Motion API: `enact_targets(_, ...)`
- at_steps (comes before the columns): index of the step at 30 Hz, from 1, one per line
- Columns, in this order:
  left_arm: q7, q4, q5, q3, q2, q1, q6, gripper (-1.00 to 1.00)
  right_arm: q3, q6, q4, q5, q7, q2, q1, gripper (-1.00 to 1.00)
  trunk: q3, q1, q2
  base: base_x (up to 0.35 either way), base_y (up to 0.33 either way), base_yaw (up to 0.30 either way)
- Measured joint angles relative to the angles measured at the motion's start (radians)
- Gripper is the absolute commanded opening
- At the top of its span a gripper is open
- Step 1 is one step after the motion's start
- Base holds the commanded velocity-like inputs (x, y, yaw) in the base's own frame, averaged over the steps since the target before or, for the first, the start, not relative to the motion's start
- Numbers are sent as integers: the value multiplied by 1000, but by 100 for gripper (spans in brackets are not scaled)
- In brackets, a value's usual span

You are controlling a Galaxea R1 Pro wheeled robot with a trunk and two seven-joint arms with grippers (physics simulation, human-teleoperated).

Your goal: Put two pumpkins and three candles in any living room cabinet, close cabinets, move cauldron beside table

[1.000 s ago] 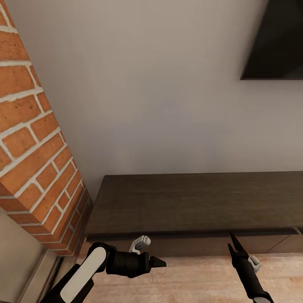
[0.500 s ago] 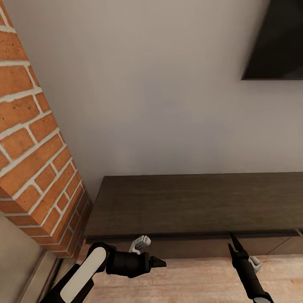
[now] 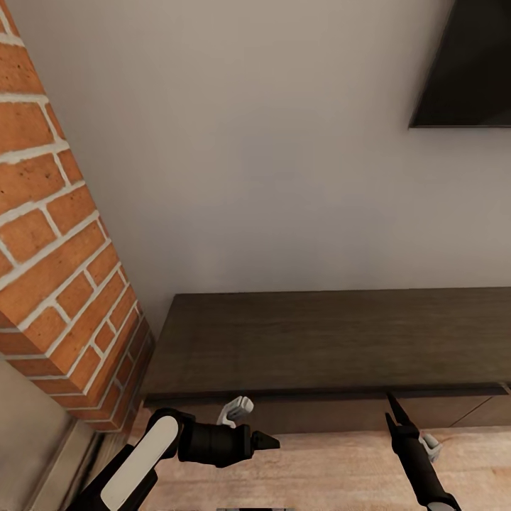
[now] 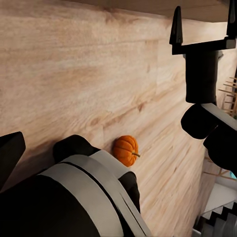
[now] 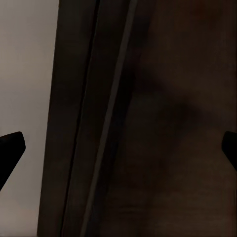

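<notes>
Right end effector [image 3: 394,410] sits spread and empty at the cabinet [image 3: 333,341] front edge, fingertips close to the drawer face. Left end effector [image 3: 268,442] hovers over the floor [image 3: 333,468]; it is open. One pumpkin [image 4: 125,149] lies on the floor. I judge drawer-opening is in hand; next I need to hook the front and pull.
</notes>
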Motion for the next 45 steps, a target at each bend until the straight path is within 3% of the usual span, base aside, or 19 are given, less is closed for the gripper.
enact_targets(8, 0, 0, 1, 1, 0, 0, 0, 100, 1, 0, -2, 2, 0, 0, 0, 100, 0, 0, 0, 0, 0, 0)
enact_targets(11, 0, 0, 0, -1, 0, 0, 0, 100, 1, 0, -2, 3, 0, 0, 0, 100, -9, 12, -21, 0, 0, 0)
enact_targets(45, -1, 0, 1, -2, 0, 0, 0, 100, 1, 4, -6, 5, -1, -2, 0, 100, -9, 12, -21, 11, 1, 0)
